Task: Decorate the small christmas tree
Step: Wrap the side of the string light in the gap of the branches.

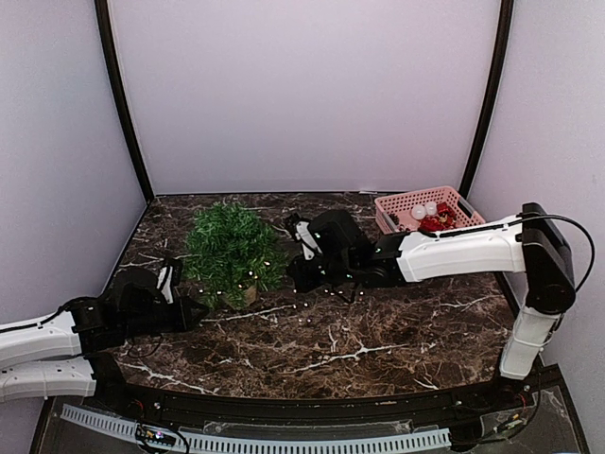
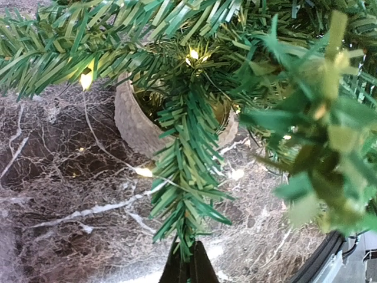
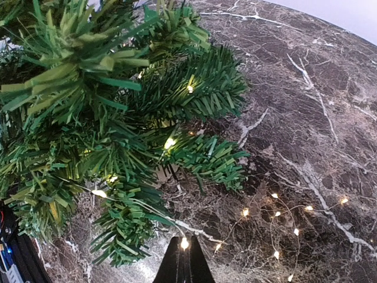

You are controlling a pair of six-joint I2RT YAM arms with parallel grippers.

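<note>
Now left hand [image 2: 188, 254] clamps a branch [image 2: 188, 165] of the small christmas tree [image 1: 232, 246], right hand [image 3: 184, 252] pinches its light string [image 3: 245, 211], basket [image 1: 386, 216] beyond.

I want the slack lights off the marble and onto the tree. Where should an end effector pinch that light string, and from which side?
Probably the bare wire between two bulbs of the light string, from straight above, closing across it: it lies thin and flat on the table.
</note>
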